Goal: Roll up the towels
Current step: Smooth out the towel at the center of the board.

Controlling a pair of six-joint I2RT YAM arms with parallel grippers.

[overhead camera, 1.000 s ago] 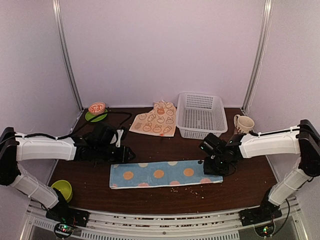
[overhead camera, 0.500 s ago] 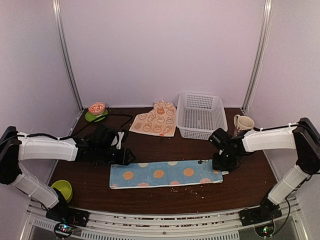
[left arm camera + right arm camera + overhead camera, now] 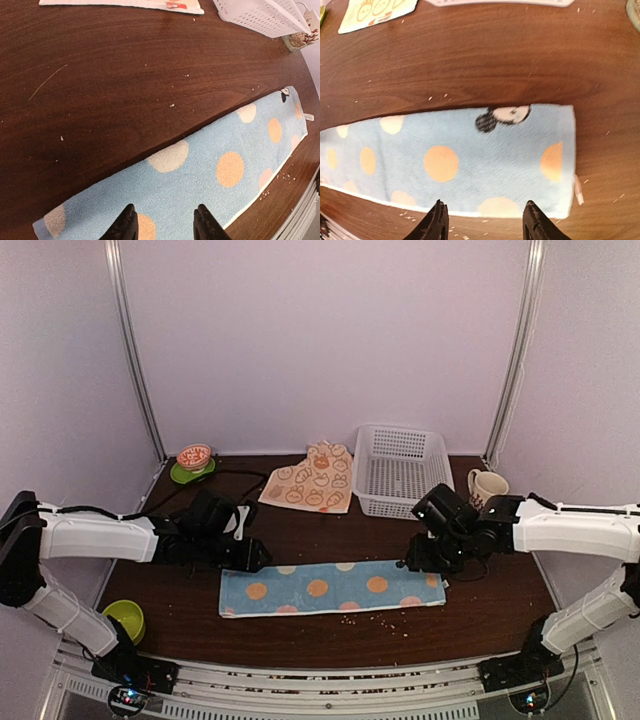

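A light blue towel with peach circles (image 3: pixel 330 587) lies flat in a long folded strip on the brown table. It also shows in the left wrist view (image 3: pixel 210 170) and the right wrist view (image 3: pixel 465 160). My left gripper (image 3: pixel 258 556) is open and empty just above the strip's left end (image 3: pixel 162 225). My right gripper (image 3: pixel 428 558) is open and empty over the strip's right end (image 3: pixel 484 220). A cream towel with orange rabbit prints (image 3: pixel 312 480) lies flat at the back, left of the basket.
A white plastic basket (image 3: pixel 402 468) stands at the back right, a patterned mug (image 3: pixel 486 487) to its right. A small orange bowl on a green plate (image 3: pixel 193 462) is at the back left. A yellow-green bowl (image 3: pixel 125 618) sits near the front left. Crumbs lie by the front edge.
My right gripper has lifted off the towel's right end and turned a little above it. The towel lies as before. The left arm has barely moved.
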